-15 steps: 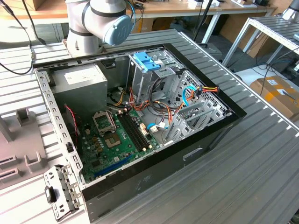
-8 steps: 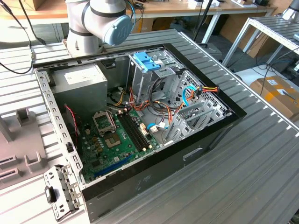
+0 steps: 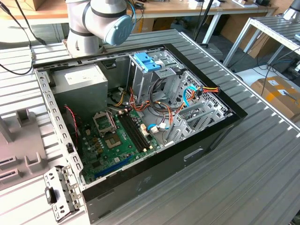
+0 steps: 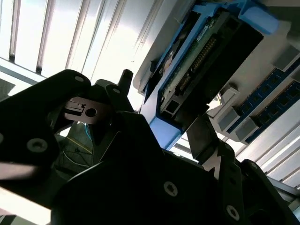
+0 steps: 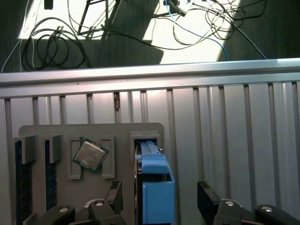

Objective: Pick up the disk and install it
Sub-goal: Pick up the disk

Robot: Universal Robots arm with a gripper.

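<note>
- The disk [image 5: 153, 171] stands on edge in a slot of the grey holder [image 5: 93, 131] (not lifted yet).
- The gripper [image 5: 160, 190] straddles it with its fingers spread and a gap at each side, grasping nothing.
- The case [image 3: 187, 154] lies open in the exterior view.
- By my judgement, both grasp and install are left to do.

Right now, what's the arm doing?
The gripper is open, one finger on each side of the disk. The disk stands on edge in a slot of the grey parts holder, next to a processor chip, and is not yet lifted. In the exterior view, the computer case lies open on the table.
</note>
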